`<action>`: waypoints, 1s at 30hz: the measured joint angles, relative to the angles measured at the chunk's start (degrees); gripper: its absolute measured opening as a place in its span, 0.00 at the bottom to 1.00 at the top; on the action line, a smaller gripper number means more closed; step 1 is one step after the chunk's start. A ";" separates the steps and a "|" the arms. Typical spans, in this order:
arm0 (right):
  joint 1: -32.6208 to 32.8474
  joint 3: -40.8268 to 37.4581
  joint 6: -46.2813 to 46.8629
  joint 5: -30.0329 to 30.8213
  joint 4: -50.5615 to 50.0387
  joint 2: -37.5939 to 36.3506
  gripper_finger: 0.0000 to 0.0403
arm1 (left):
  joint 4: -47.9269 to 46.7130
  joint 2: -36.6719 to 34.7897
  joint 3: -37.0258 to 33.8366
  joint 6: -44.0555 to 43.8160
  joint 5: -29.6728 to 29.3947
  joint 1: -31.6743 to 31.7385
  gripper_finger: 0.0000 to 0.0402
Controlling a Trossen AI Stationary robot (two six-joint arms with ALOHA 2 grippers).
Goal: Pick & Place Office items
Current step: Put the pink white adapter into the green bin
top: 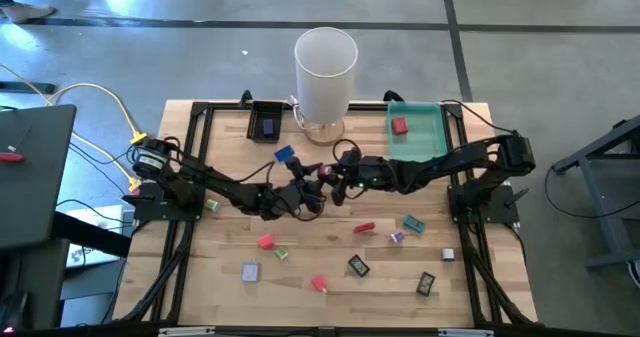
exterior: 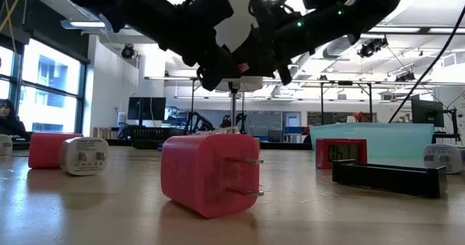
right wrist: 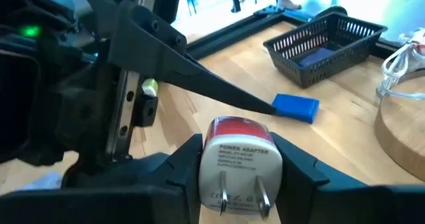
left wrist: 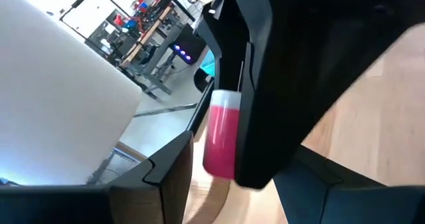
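Observation:
A red-and-white power adapter (right wrist: 240, 161) with two metal prongs sits in my right gripper (right wrist: 242, 174), over the table's middle (top: 335, 173). My left gripper (top: 313, 199) faces it from the left and is open. In the left wrist view its fingers (left wrist: 163, 171) stand apart on either side of the adapter's pink-red end (left wrist: 221, 141). Whether they touch it, I cannot tell. Other office items lie on the wood: a blue block (top: 285, 155), red pieces (top: 364, 227) and black clocks (top: 358, 265). My right gripper pinches the adapter's white prong end (right wrist: 229, 174) between its two fingers (right wrist: 186, 164), one on each side face. The fingers come about level from the table's right. The adapter is lifted clear of the table, prongs toward my right wrist, red end (right wrist: 238, 126) toward the left gripper.
The tall white cylinder (top: 325, 72) stands on its wooden base at the far middle. The small black tray (top: 268, 120) holds a purple piece; the green tray (top: 432, 137) holds a red one. Several small items are scattered over the near half, among them a red adapter (exterior: 211, 174).

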 joint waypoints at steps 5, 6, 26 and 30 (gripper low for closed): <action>0.00 -0.01 -0.76 1.63 -7.04 -3.32 0.30 | -0.03 0.00 -0.01 0.91 -0.37 -0.97 0.45; 0.05 -0.02 -0.77 2.42 -8.33 -3.78 0.30 | -0.03 0.00 -0.02 1.13 -0.68 -1.32 0.45; -3.74 -0.12 13.26 23.36 -58.58 -20.41 0.30 | -23.27 -0.02 -0.06 -24.28 9.82 0.33 0.45; -7.29 -0.11 16.68 23.84 -69.47 -23.96 0.30 | -25.32 -0.20 -0.07 -26.15 20.59 1.74 0.45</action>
